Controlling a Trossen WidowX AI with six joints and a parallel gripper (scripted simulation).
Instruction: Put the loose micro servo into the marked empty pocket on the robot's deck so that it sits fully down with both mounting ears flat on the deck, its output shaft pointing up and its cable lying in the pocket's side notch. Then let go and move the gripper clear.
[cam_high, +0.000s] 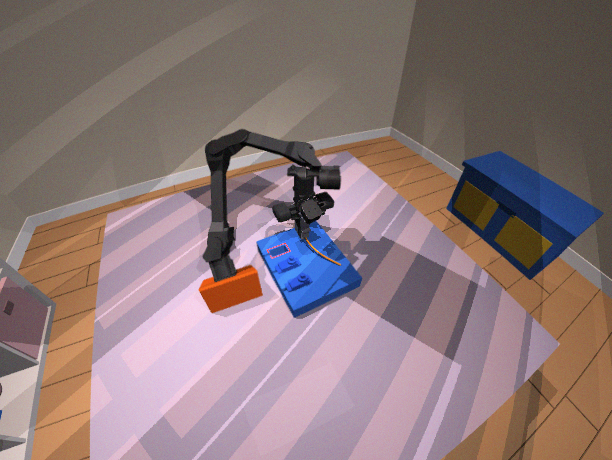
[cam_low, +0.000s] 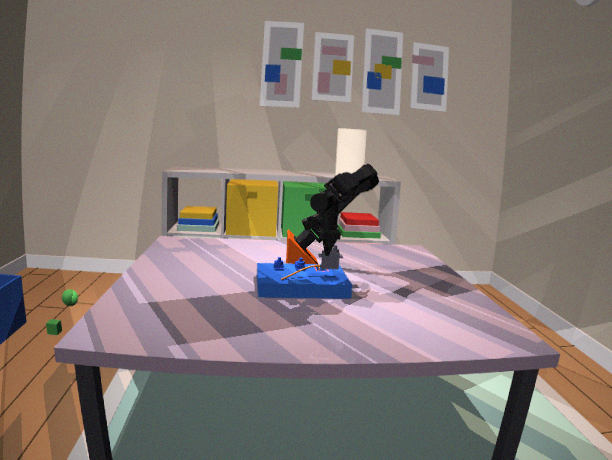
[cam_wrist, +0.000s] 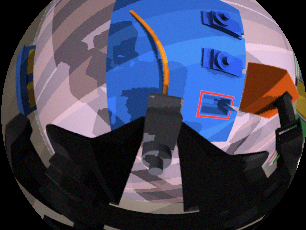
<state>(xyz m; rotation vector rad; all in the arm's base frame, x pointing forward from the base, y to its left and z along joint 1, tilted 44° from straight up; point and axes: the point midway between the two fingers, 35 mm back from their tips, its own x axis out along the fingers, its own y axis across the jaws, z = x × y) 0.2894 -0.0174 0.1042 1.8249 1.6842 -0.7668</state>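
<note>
My gripper (cam_high: 303, 234) (cam_wrist: 162, 124) is shut on the loose grey micro servo (cam_low: 330, 259) (cam_wrist: 166, 107), over the back part of the blue deck (cam_high: 322, 292) (cam_low: 300, 288) (cam_wrist: 187, 30). The servo's round output shaft shows at its lower end in the wrist view; its exact tilt and its clearance above the deck are unclear. Its orange cable (cam_high: 325, 256) (cam_low: 300, 271) (cam_wrist: 163, 50) runs out from the other end over the deck. The marked pocket (cam_high: 279, 250) (cam_wrist: 216, 105) is empty, to the right of the servo in the wrist view.
Two blue servos (cam_high: 288, 265) (cam_high: 299, 282) (cam_wrist: 221, 22) (cam_wrist: 221, 62) sit in a row beside the pocket and stand above the deck. The orange base block (cam_high: 232, 292) (cam_low: 296, 250) (cam_wrist: 267, 87) of the arm stands close to the deck's pocket side.
</note>
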